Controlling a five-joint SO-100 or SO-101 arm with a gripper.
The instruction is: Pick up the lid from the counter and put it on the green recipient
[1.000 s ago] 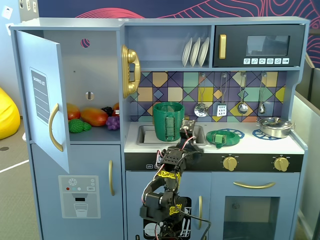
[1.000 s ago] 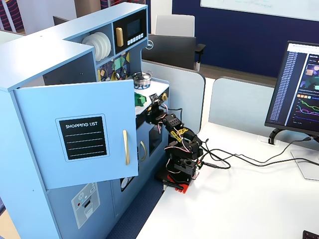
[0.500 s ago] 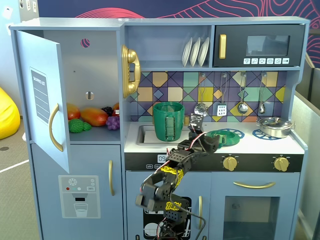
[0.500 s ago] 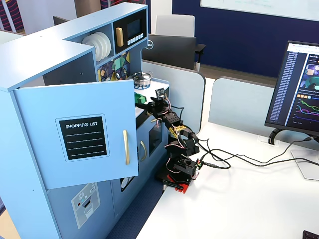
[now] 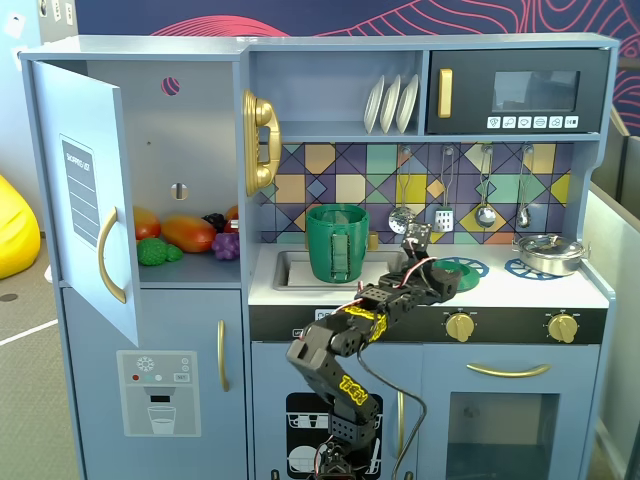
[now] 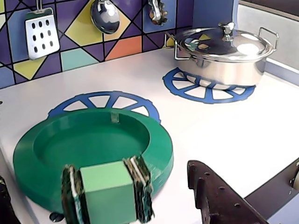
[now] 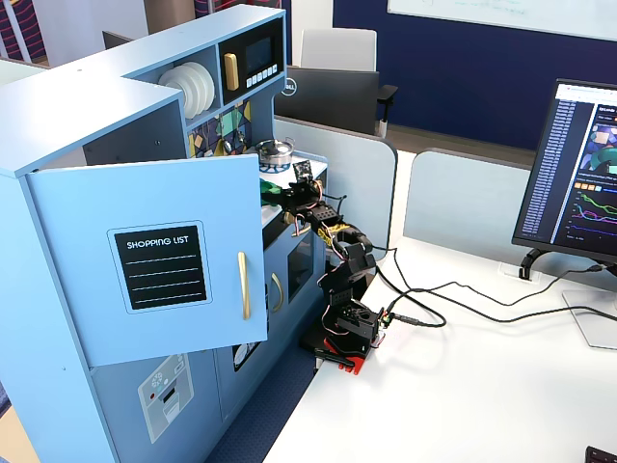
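We see the lid upside down, its knob between the open fingers of our end effector, while the green recipient stands to its left in a fixed view.

A: What is standing in the room?
B: A blue toy kitchen is standing by a white desk.
A: Further back?
B: Grey partitions are screening it; a monitor is glowing.
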